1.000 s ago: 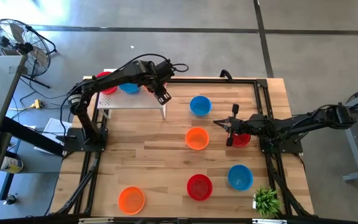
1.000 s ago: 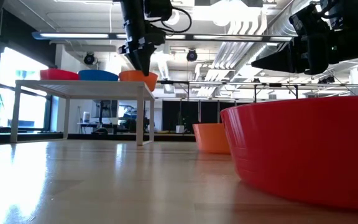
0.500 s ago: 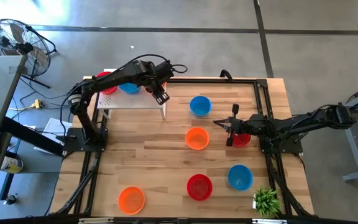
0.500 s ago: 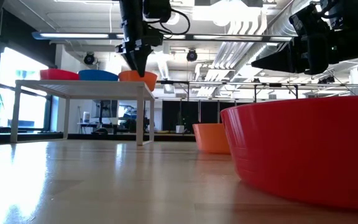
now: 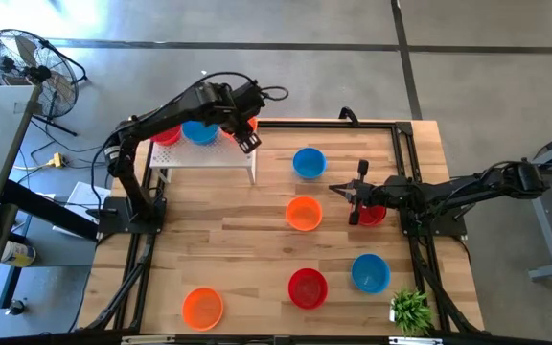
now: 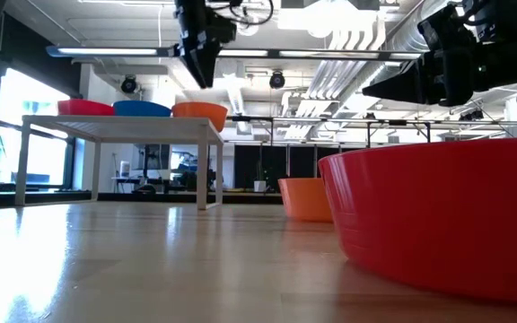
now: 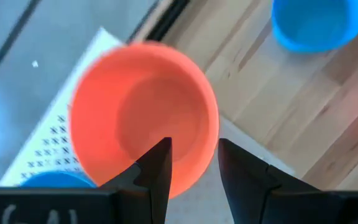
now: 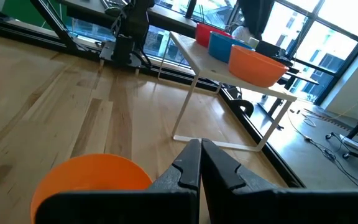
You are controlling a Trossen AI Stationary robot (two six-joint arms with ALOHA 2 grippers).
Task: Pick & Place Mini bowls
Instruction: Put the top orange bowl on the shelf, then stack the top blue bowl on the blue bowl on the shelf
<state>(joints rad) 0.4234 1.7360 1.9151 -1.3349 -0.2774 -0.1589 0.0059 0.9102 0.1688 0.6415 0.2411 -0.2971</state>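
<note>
Three mini bowls stand in a row on the white perforated stand [image 5: 207, 153]: red [image 6: 85, 107], blue [image 6: 142, 109] and orange [image 6: 199, 109]. My left gripper [image 7: 193, 146] hangs open just above the orange one [image 7: 143, 112], clear of its rim, at the stand's right end [image 5: 247, 142]. On the table sit several more bowls: blue [image 5: 309, 162], orange [image 5: 304, 213], red [image 5: 308, 287], blue [image 5: 370, 272], orange [image 5: 202, 307], and a red one [image 5: 372, 215] partly under the right arm. My right gripper [image 5: 333, 188] is shut and hovers near the middle orange bowl [image 8: 92, 180].
A small green plant [image 5: 410, 309] stands at the table's near right corner. Black frame rails [image 5: 405, 172] run along the table's sides. A fan [image 5: 27, 62] stands on the floor beyond the left far corner. Bare wood lies near the left arm's base [image 5: 209, 230].
My left gripper has risen straight up from the rim of the orange bowl on the stand and now hangs clear above it. The orange bowl has stayed on the stand's right end. The right arm has kept still.
</note>
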